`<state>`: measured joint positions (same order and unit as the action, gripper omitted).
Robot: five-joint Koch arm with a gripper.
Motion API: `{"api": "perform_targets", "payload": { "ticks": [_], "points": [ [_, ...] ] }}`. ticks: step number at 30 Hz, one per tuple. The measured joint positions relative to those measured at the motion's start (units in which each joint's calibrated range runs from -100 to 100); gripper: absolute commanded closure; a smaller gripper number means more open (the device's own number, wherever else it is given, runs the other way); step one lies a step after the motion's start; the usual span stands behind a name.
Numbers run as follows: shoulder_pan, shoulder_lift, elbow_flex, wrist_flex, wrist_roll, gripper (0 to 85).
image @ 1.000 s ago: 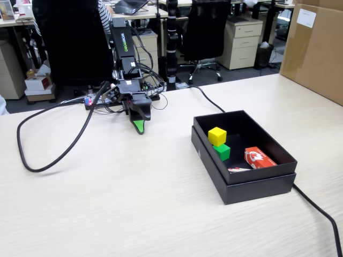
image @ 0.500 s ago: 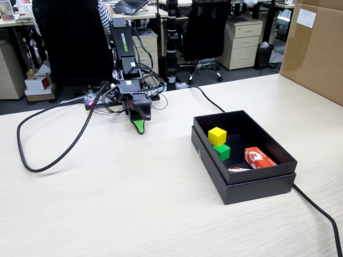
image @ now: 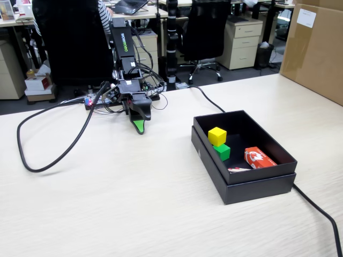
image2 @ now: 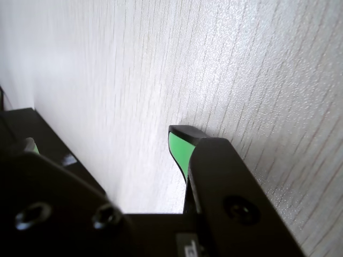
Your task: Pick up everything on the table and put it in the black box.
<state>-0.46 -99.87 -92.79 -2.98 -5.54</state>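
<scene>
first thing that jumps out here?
The black box at right in the fixed view, holding a yellow cube on top of a green cube, and a red-and-white packet. Then the gripper, folded down near the pale table, holding nothing.

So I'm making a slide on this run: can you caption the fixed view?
Arm's fingers rest on the table; yellow cube and green cube sit in the black box.
</scene>
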Motion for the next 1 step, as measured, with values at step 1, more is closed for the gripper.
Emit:
{"api": "perform_targets", "payload": {
  "ticks": [1],
  "points": [
    [0.0,0.0,0.0,0.0,0.0,36.7]
  ]
}}
